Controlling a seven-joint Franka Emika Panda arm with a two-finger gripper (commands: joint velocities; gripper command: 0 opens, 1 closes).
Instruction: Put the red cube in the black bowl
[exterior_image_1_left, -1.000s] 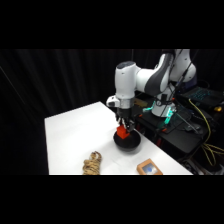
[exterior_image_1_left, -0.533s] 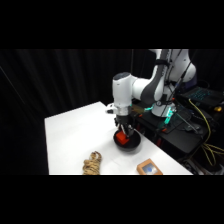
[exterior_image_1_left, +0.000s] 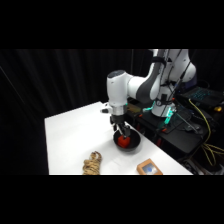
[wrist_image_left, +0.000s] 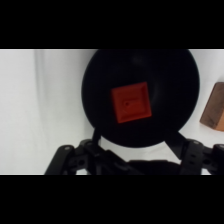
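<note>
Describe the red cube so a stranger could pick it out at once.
On the white table, look under the arm's gripper for the round black bowl near the table's right edge. The red cube lies inside its hollow. It is the only bright red thing, far smaller than the bowl, unlike the tan box and the knotted brown rope nearby.

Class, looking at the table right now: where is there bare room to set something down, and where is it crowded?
Free: the table's far left half, between its back corner and the woven bundle. Crowded: the near right, where the gripper hangs over the black bowl holding the red cube, with the tan box beside.
</note>
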